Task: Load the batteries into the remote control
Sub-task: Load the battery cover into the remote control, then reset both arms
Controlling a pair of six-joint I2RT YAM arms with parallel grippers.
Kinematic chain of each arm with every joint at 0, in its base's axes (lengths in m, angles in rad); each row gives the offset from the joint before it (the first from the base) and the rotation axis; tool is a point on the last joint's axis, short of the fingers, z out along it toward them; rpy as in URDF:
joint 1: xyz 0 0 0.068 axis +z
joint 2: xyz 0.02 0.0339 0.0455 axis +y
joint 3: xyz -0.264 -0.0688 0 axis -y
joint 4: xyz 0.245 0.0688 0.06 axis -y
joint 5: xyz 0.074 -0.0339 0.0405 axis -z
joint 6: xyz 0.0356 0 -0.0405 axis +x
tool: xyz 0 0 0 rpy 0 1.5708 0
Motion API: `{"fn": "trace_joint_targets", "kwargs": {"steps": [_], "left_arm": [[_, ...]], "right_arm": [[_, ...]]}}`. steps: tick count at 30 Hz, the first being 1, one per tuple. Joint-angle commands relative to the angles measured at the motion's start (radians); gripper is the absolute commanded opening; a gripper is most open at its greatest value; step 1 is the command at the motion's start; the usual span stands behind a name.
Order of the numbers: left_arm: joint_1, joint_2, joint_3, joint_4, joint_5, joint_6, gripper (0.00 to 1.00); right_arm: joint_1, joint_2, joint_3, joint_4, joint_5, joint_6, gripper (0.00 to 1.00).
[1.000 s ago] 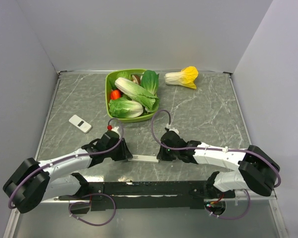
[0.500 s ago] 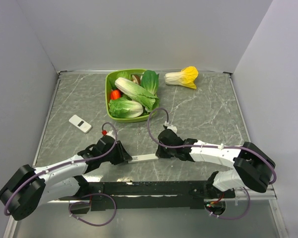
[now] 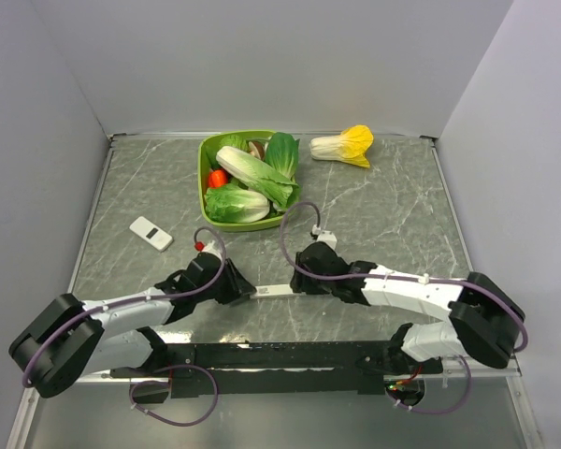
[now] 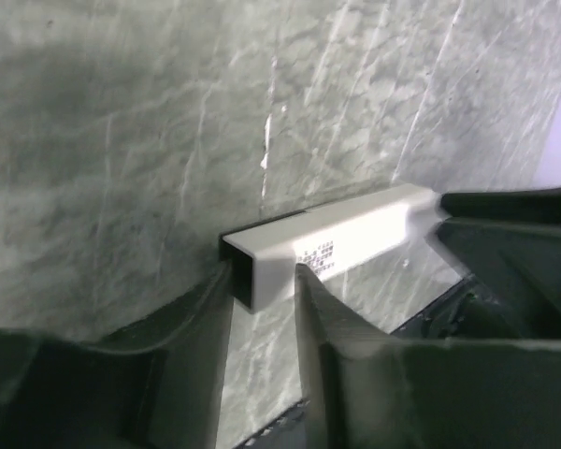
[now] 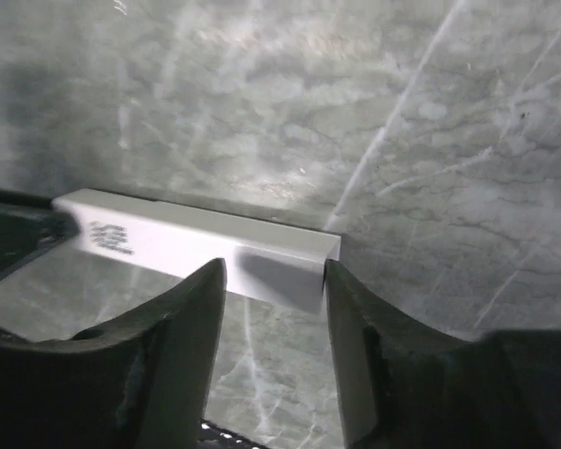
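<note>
The remote control [image 3: 273, 291] is a slim white bar held just above the marble table between my two grippers. My left gripper [image 3: 241, 292] is shut on its left end, and in the left wrist view the bar's open dark end [image 4: 248, 271] sits pinched between the fingers, with the left gripper [image 4: 262, 281] around it. My right gripper [image 3: 299, 283] is at the bar's right end. In the right wrist view the remote control [image 5: 168, 238] crosses in front of the spread right gripper [image 5: 273, 271], which is open. The batteries are out of view.
A green bowl [image 3: 207, 150] of leafy vegetables stands at the back centre, with a yellow-tipped cabbage [image 3: 344, 145] to its right. A small white rectangular device [image 3: 151, 233] lies left of the arms. Grey walls close in three sides.
My right gripper's jaws have spread apart from the remote's right end. The remote has shifted slightly away from the arm bases, still held by the left gripper.
</note>
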Motion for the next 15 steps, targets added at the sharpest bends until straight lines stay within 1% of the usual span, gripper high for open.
{"fn": "trace_joint_targets", "kwargs": {"steps": [1, 2, 3, 4, 5, 6, 7, 8, 9, 10, 11, 12, 13, 14, 15], "left_arm": [[0.025, -0.01, 0.052, 0.063, -0.026, 0.015, 0.57], [0.042, -0.022, 0.058, 0.039, -0.036, 0.023, 0.66], [0.05, -0.066, 0.066, -0.022, -0.071, 0.04, 0.75], [0.06, -0.092, 0.082, -0.051, -0.089, 0.046, 0.88], [0.083, -0.123, 0.09, -0.08, -0.095, 0.055, 0.92], [0.097, -0.187, 0.11, -0.121, -0.15, 0.07, 0.97], [0.123, -0.221, 0.122, -0.19, -0.174, 0.078, 0.99], [0.137, -0.255, 0.135, -0.243, -0.201, 0.087, 0.99], [0.152, -0.324, 0.17, -0.286, -0.248, 0.104, 0.99], [0.177, -0.358, 0.188, -0.38, -0.287, 0.109, 0.99], [0.183, -0.393, 0.21, -0.425, -0.321, 0.113, 0.99], [0.188, -0.459, 0.26, -0.468, -0.359, 0.13, 0.99], [0.188, -0.493, 0.286, -0.517, -0.435, 0.144, 0.99], [0.188, -0.525, 0.312, -0.581, -0.468, 0.161, 0.99], [0.188, -0.586, 0.364, -0.619, -0.508, 0.193, 0.99]], "right_arm": [[-0.077, -0.158, 0.008, 0.028, 0.024, -0.068, 0.65], [-0.095, -0.183, 0.01, -0.01, 0.039, -0.084, 0.72], [-0.129, -0.237, 0.011, -0.029, 0.079, -0.114, 0.77], [-0.149, -0.266, 0.011, -0.049, 0.099, -0.13, 0.8], [-0.166, -0.297, 0.013, -0.078, 0.12, -0.157, 0.85], [-0.201, -0.362, 0.015, -0.124, 0.172, -0.171, 0.87], [-0.213, -0.396, 0.016, -0.155, 0.2, -0.182, 0.89], [-0.227, -0.433, 0.022, -0.184, 0.238, -0.196, 0.93], [-0.244, -0.503, 0.033, -0.249, 0.275, -0.204, 0.95], [-0.25, -0.544, 0.039, -0.282, 0.357, -0.207, 0.97], [-0.253, -0.583, 0.044, -0.313, 0.398, -0.21, 0.99], [-0.255, -0.661, 0.057, -0.346, 0.438, -0.214, 1.0], [-0.255, -0.703, 0.064, -0.4, 0.511, -0.216, 0.99], [-0.255, -0.744, 0.068, -0.426, 0.54, -0.225, 1.0], [-0.255, -0.825, 0.073, -0.445, 0.57, -0.227, 1.0]]}}
